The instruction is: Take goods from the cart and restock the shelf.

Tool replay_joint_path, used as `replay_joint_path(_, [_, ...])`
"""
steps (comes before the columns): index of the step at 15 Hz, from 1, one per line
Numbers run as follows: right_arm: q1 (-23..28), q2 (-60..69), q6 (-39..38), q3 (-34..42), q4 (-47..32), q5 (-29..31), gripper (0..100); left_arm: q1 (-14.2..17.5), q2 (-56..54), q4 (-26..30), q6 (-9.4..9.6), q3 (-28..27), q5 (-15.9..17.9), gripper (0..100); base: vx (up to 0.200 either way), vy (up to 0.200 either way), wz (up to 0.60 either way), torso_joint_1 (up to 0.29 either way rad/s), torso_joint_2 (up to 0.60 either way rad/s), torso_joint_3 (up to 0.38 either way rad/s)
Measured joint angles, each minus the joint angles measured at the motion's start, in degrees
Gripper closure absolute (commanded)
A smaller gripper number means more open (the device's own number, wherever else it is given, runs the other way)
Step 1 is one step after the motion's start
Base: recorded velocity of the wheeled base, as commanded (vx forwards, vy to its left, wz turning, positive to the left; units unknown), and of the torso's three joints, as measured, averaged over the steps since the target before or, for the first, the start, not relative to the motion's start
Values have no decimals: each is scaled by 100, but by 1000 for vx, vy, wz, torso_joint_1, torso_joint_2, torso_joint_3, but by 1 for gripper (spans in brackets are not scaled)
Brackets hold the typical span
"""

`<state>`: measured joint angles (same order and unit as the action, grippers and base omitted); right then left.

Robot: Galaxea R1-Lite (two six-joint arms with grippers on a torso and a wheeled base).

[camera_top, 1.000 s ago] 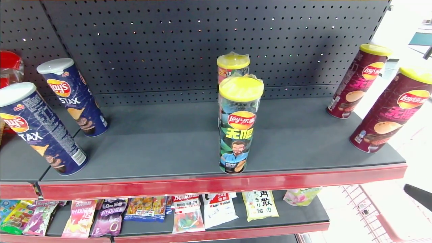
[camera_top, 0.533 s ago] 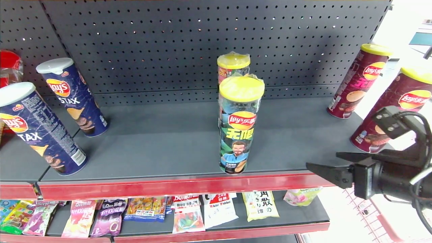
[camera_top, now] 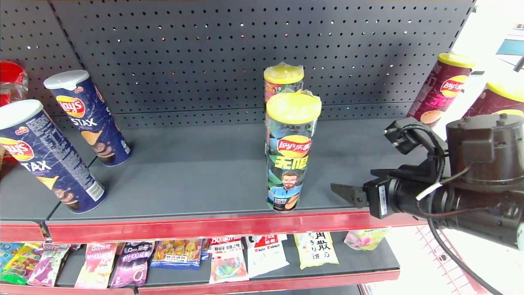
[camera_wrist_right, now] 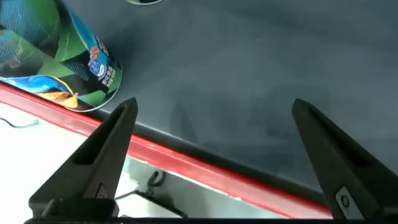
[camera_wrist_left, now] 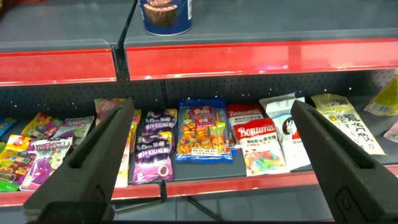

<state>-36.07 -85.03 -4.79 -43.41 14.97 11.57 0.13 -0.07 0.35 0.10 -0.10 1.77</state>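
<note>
A green chip can with a yellow lid (camera_top: 288, 155) stands at the front edge of the dark upper shelf (camera_top: 196, 172), with a second yellow-lidded can (camera_top: 282, 80) right behind it. My right gripper (camera_top: 354, 182) hangs open and empty at the shelf's red front lip, just right of the green can. The right wrist view shows that can's base (camera_wrist_right: 56, 56) beside the open gripper (camera_wrist_right: 212, 109), over bare shelf (camera_wrist_right: 261, 56). My left gripper (camera_wrist_left: 211, 109) is open and empty, lower down, facing the candy bags (camera_wrist_left: 200, 130) on the lower shelf.
Two blue cans (camera_top: 88, 116) (camera_top: 45, 157) lean at the shelf's left. Two maroon cans (camera_top: 444, 88) (camera_top: 499, 100) stand at its right, the nearer one partly hidden by my right arm. A pink cart's wire wall (camera_top: 446, 262) shows at the bottom right. Bare shelf lies between the can groups.
My right arm has come in from the right and moved left along the shelf's front edge toward the green can. The cans have not moved.
</note>
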Motion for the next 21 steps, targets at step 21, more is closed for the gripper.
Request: replay_joint_path(21, [-312, -1122, 621, -581, 268, 57, 0, 2, 0, 0, -2, 0, -2, 0, 0, 0, 0, 0, 0, 0])
